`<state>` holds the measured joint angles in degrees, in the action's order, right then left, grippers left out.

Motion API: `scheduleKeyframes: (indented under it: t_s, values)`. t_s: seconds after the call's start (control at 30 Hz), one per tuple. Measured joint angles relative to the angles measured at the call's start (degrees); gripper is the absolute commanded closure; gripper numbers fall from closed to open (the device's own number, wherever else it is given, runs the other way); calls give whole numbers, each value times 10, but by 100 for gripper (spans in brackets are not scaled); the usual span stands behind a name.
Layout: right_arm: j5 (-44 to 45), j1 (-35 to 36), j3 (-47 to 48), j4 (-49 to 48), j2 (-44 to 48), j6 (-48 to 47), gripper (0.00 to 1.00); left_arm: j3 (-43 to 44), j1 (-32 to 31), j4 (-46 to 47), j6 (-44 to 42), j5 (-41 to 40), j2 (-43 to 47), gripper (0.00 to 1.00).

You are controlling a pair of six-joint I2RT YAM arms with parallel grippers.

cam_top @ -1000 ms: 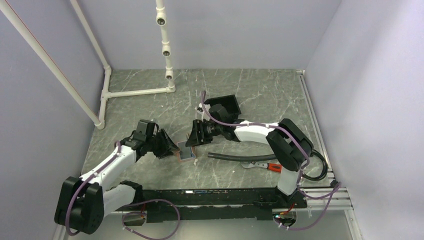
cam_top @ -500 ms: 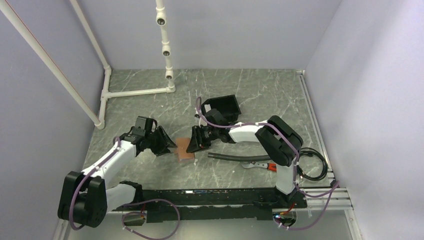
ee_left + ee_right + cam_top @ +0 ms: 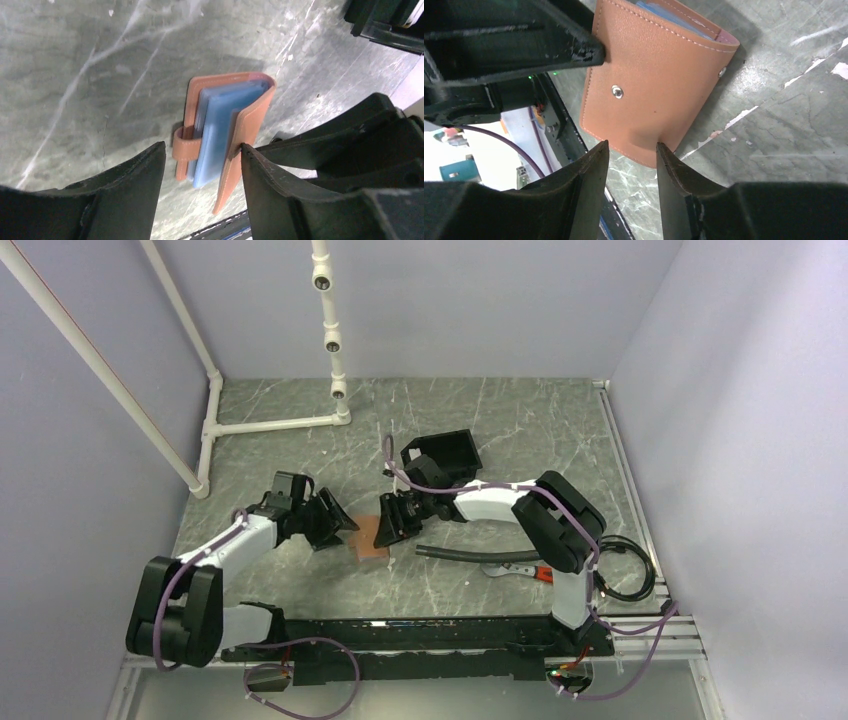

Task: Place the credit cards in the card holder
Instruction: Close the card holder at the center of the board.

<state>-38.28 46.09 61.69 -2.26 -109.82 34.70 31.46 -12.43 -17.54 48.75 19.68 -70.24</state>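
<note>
— Where is the card holder [image 3: 247, 120] sitting?

— It is resting on the table [image 3: 500, 420] between the two grippers, with its tan cover gaping part-way. The credit cards [image 3: 220, 130] are sitting inside it, their blue faces showing past the cover's edge. A strap [image 3: 187, 147] is sticking out at the open side, and a snap stud [image 3: 616, 91] is showing on the outer face.

— Is either arm gripping it?

— No. The left gripper [image 3: 202, 147] is hovering over it with its fingers spread wide, and one of them is seemingly touching the cover's edge. The right gripper [image 3: 631, 145] is pointing at the holder's lower edge, its fingers a little apart with nothing pinched between them.

— And farther out?

— A black box [image 3: 445, 452] is standing beyond the right arm. A black hose [image 3: 470, 554] and red-handled pliers [image 3: 520, 570] are lying to the right. A white pipe frame [image 3: 270, 425] is standing at the far left.
</note>
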Motion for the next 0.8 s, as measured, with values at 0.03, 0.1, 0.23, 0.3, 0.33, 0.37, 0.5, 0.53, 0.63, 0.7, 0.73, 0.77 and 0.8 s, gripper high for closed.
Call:
scheduleKeyframes:
  t_s: [0.03, 0.1, 0.23, 0.3, 0.33, 0.37, 0.5, 0.53, 0.63, 0.7, 0.73, 0.77, 0.8]
  values:
    - [4, 2, 3, 10, 0, -8, 53, 0, 3, 8, 0, 3, -10, 38]
    - [13, 4, 9, 36, 0, -30, 48, -8, 7, 36, 2, 11, -27, 39]
    - [37, 11, 20, 77, 0, -66, 37, -23, 7, 76, 6, 34, -34, 38]
    - [51, 13, 22, 89, 0, -82, 32, -26, 7, 98, 7, 50, -37, 38]
    - [53, 14, 23, 92, 0, -86, 30, -28, 7, 110, 9, 59, -37, 39]
    - [53, 14, 27, 96, 0, -91, 28, -29, 7, 120, 11, 68, -37, 39]
    - [67, 15, 36, 100, 0, -110, 26, -30, 7, 153, 17, 103, -40, 41]
    - [68, 15, 37, 100, 0, -113, 26, -30, 7, 157, 18, 110, -41, 41]
    - [70, 14, 39, 101, 0, -120, 26, -30, 7, 170, 19, 137, -42, 39]
    - [70, 12, 39, 100, 0, -122, 25, -30, 7, 170, 19, 152, -42, 38]
    - [70, 9, 39, 101, 0, -123, 25, -31, 7, 172, 21, 157, -42, 38]
    - [70, 7, 40, 102, 0, -126, 25, -34, 7, 177, 26, 165, -42, 38]
    - [73, 5, 42, 108, 0, -131, 24, -40, 7, 188, 33, 174, -42, 38]
